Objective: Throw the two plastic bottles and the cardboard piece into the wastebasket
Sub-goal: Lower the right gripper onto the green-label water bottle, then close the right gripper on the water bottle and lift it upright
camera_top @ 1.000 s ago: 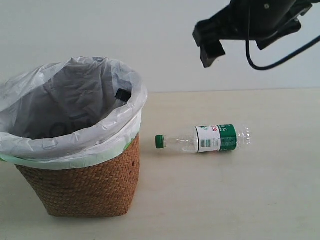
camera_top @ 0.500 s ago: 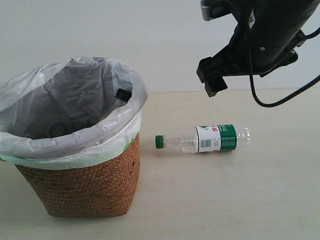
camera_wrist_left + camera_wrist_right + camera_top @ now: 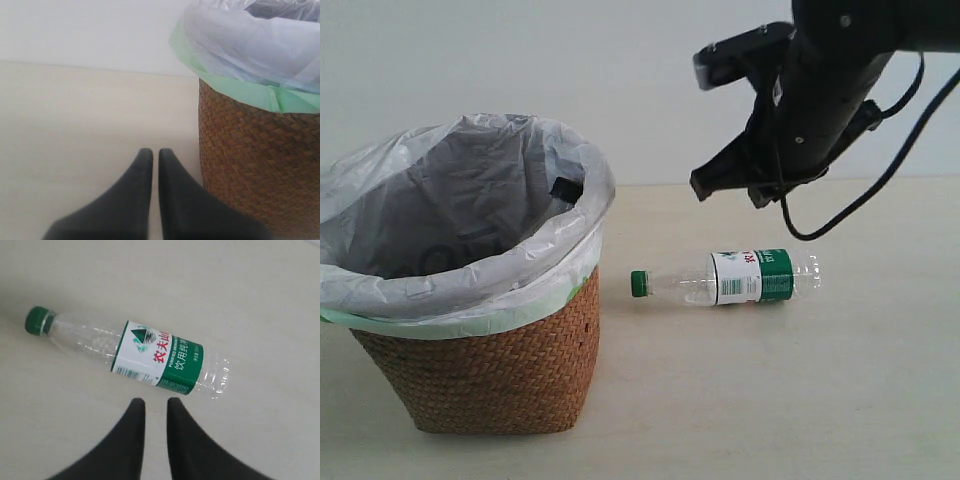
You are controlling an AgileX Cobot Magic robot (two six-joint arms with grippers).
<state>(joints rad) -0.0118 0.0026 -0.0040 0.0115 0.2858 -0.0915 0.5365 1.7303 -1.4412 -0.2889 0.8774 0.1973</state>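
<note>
The right gripper (image 3: 156,402) hangs in the air over the green-capped bottle (image 3: 150,360), its two dark fingers drawn nearly together with a slim gap between the tips and nothing gripped; it touches nothing. The bottle lies on its side on the pale table (image 3: 770,380) just below it, clear and apparently empty, a white-green label around its middle; in the exterior view its green cap (image 3: 639,283) points towards the wastebasket (image 3: 490,370), near but apart from it. The wicker wastebasket stands on the left, its translucent bag (image 3: 470,290) folded over the rim; inside, against the liner, the black cap (image 3: 563,188) of the other bottle shows. The left gripper (image 3: 151,152) is well above the table just beside the basket's woven wall, fingers pressed almost together, empty.
</note>
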